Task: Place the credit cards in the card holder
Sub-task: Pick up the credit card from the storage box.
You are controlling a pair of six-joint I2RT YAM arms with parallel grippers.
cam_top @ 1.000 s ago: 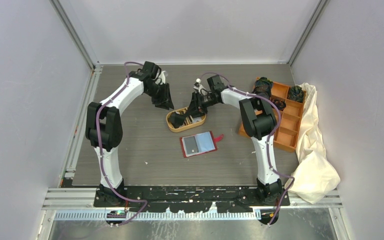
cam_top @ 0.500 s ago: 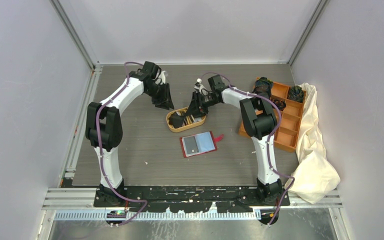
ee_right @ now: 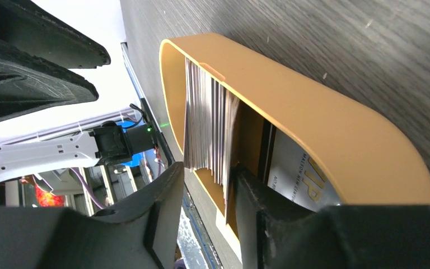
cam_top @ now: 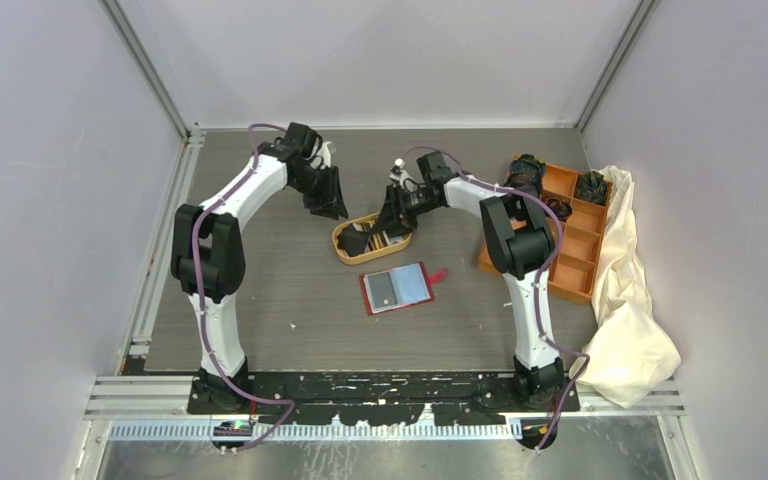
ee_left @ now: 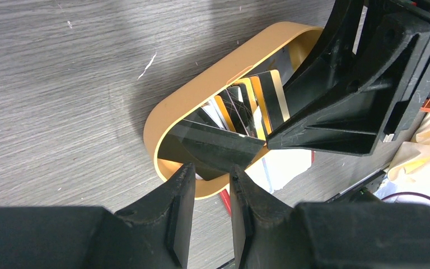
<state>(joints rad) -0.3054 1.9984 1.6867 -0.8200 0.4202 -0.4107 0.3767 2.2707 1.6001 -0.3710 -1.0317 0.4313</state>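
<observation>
Wallet (cam_top: pixel 397 288) lies open and flat on the table (cam_top: pixel 280 290), nearest the arm bases, pale lining up, red clasp tab (cam_top: pixel 437 275) sticking out to its right. A grey card lies on its left half, and neither gripper touches it.

Just beyond the wallet sits an orange oval tray (cam_top: pixel 345 247) holding the credit cards (ee_right: pixel 207 123). They stand on edge in a packed stack, mostly dark, some with yellowish edges, and one pale card with gold lettering leans against the tray wall.

Right gripper (ee_right: pixel 208 171) is down inside the tray, one finger on each side of the stack, card edges between the jaws. Cannot tell whether it squeezes the cards or only straddles them.

Left gripper (ee_left: pixel 211 168) hangs just beside the tray's far left end, clear of the cards. Its jaws are a narrow gap apart with nothing between them.

Off to the right is an orange compartment box (cam_top: pixel 572 250) with black coiled bands (cam_top: pixel 528 168) at its far end. A cream cloth (cam_top: pixel 632 300) lies bunched along the box's outer side, well apart from the wallet.
</observation>
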